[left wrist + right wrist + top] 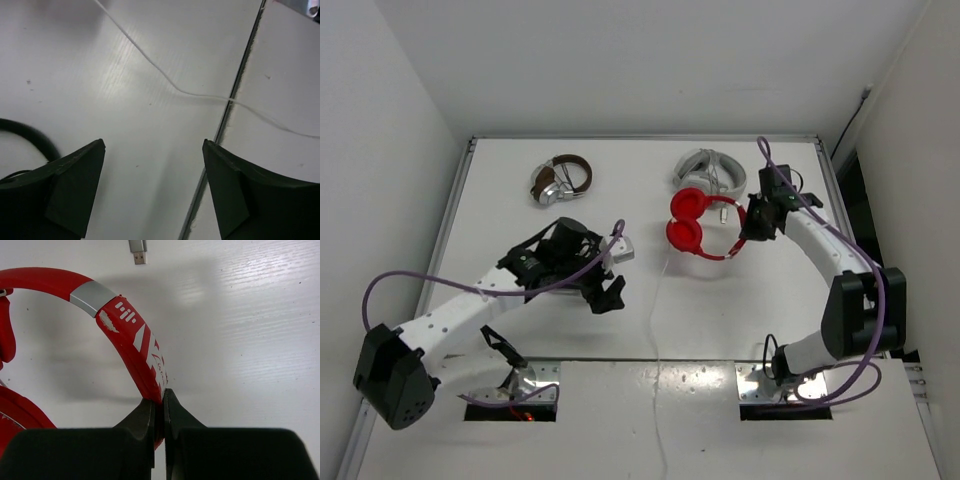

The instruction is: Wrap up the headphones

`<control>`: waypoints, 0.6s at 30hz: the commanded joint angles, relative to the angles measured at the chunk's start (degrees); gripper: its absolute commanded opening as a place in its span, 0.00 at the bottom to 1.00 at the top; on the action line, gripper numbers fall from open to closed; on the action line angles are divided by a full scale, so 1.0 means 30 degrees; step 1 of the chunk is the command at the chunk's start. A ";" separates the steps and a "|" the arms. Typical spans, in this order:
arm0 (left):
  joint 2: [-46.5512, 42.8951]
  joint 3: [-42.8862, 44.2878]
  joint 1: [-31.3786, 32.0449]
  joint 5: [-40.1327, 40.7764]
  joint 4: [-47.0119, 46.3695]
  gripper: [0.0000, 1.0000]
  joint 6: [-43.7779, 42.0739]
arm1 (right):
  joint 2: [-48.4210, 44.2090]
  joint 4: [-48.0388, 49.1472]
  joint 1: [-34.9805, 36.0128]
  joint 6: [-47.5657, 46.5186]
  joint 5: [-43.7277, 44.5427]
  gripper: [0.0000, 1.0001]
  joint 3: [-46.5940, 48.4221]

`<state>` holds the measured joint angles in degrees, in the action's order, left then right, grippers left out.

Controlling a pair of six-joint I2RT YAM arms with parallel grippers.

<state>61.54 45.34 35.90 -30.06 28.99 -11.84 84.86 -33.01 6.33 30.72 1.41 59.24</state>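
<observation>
right gripper (160, 409) clamped on the headband (131, 327) of the bright red plastic over-ear headphones (684, 236), left gripper (154, 165) wide open and empty above the loose thin white cable (165, 80), so wrapping not yet begun.

L gripper (154, 146) w/ jaws wide apart above white table (75, 80). Thin white cable (150, 62) runs from top-left to right edge, crossing dark seam (235, 100) btwn two panels. Black headband (31, 133) curves at left.

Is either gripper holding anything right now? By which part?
The right gripper is shut on the red headphones, pinching the headband just past its printed section. The left gripper is open above the white cable, holding nothing.
</observation>
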 commanded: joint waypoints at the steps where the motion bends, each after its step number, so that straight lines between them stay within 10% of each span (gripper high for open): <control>1: 0.0813 -0.0698 0.1298 -0.0701 -0.3037 0.83 0.4020 | 0.0305 0.0780 -0.0527 0.1447 -0.0909 0.00 0.1695; 18: 0.7873 -0.0352 0.5580 0.4277 -0.9459 0.73 1.3344 | 0.0805 0.2362 -0.2107 0.4174 -0.1290 0.00 0.1229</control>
<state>83.53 41.95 51.07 -20.01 6.13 19.73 88.66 -31.09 0.51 39.16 -0.14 62.61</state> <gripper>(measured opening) 0.731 0.028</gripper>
